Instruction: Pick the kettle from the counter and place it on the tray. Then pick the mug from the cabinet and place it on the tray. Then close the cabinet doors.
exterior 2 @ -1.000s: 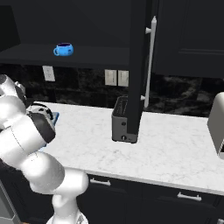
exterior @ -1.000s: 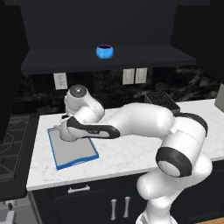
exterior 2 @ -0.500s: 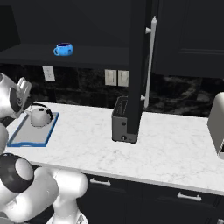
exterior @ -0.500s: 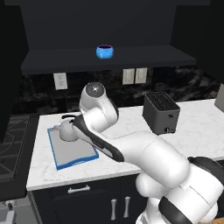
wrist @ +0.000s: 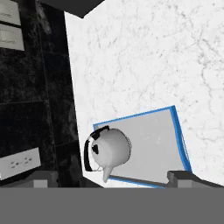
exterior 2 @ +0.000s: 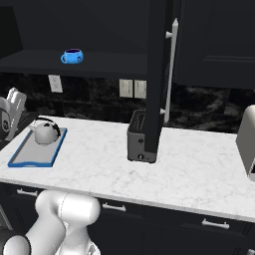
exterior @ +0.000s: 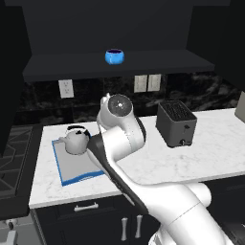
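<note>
The light-grey kettle (exterior: 76, 139) (exterior 2: 46, 133) (wrist: 109, 150) stands upright on the far end of the blue-rimmed tray (exterior: 72, 168) (exterior 2: 29, 155) (wrist: 154, 136), at the left end of the white marble counter (exterior: 215, 143) (exterior 2: 199, 169). My gripper (wrist: 116, 177) (exterior 2: 16, 97) hangs open above and in front of the kettle, holding nothing. The blue mug (exterior: 114, 56) (exterior 2: 72, 56) sits on the dark shelf of the open cabinet (exterior: 143, 64). One cabinet door (exterior 2: 158, 74) stands swung out, edge-on, with its silver bar handle (exterior 2: 172, 69).
A dark-grey toaster (exterior: 177, 123) (exterior 2: 140, 143) stands mid-counter, partly behind the open door in the right base view. Wall outlets (exterior: 66, 88) (exterior 2: 132, 88) sit on the black backsplash. A pale appliance (exterior 2: 247, 142) is at the counter's right end.
The arm has lifted up and back from the tray, uncovering the kettle that stands there. The jaws have stayed wide apart.
</note>
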Robot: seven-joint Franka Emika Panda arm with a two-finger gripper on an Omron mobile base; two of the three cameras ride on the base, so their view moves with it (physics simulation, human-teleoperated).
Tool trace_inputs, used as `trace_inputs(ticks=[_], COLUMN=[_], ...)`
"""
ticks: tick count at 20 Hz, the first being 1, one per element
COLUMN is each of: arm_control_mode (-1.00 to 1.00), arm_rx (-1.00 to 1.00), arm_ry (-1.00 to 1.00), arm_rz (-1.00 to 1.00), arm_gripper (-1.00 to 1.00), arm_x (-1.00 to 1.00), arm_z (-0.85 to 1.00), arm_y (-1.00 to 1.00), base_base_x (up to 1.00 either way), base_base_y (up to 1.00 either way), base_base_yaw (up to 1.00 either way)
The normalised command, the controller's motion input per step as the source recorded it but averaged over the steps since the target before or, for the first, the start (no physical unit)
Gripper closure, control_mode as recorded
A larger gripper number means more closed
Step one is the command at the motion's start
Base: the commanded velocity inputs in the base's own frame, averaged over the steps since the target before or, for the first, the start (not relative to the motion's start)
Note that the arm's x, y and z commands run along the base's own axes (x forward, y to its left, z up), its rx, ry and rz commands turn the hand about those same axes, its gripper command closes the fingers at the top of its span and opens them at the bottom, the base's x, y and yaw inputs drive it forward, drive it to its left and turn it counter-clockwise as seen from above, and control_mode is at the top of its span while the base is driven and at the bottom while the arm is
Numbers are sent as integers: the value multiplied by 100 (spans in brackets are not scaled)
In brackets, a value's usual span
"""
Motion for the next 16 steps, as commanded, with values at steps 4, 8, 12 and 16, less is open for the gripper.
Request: trace_inputs(ticks=[4, 8, 12, 16], arm_control_mode=[-100, -100, -100, -100], arm_rx=[-37, -52, -65, -60], arm_ry=[0, 0, 0, 0], arm_rz=[22, 29, 39, 40], arm_gripper=[-100, -100, -100, -100], arm_x=[-67, -56, -42, -24], arm_z=[52, 50, 50, 47], arm_y=[-31, -34, -25, -28], base_base_x=[0, 0, 0, 0], base_base_y=[0, 0, 0, 0], base_base_yaw=[0, 0, 0, 0])
